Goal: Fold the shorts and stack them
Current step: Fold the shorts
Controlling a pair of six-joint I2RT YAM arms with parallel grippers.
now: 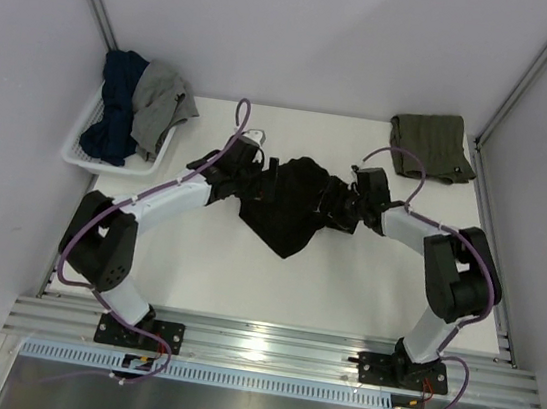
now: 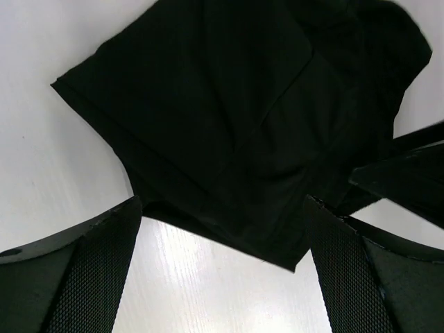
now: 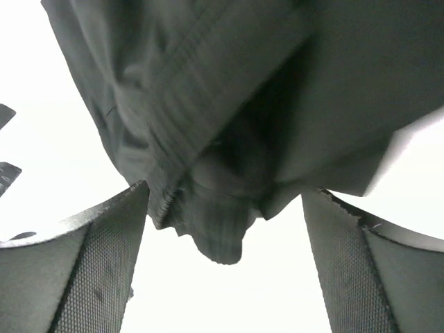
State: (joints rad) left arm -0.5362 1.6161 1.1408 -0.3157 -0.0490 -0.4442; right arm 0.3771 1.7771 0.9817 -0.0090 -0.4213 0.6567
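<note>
Black soft-cloth shorts (image 1: 288,211), crumpled diamond, flat at centre of white table (image 1: 342,294). Limp, light, likely to sag; best pinched at opposite edges, 9 and 3 o'clock.
Left gripper (image 2: 222,201) at 9 o'clock: spread, holding nothing.
Right gripper (image 3: 225,189) at 3 o'clock: spread, bunched cloth ahead, unpinched.
Folded olive-green shorts (image 1: 431,145) at 1 o'clock.
White plastic basket (image 1: 78,154) at 10 o'clock.

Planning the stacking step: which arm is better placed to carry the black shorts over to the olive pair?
Right, likely: the right arm sits at the black shorts' right edge, jaws open, and the olive pair lies far right.
</note>
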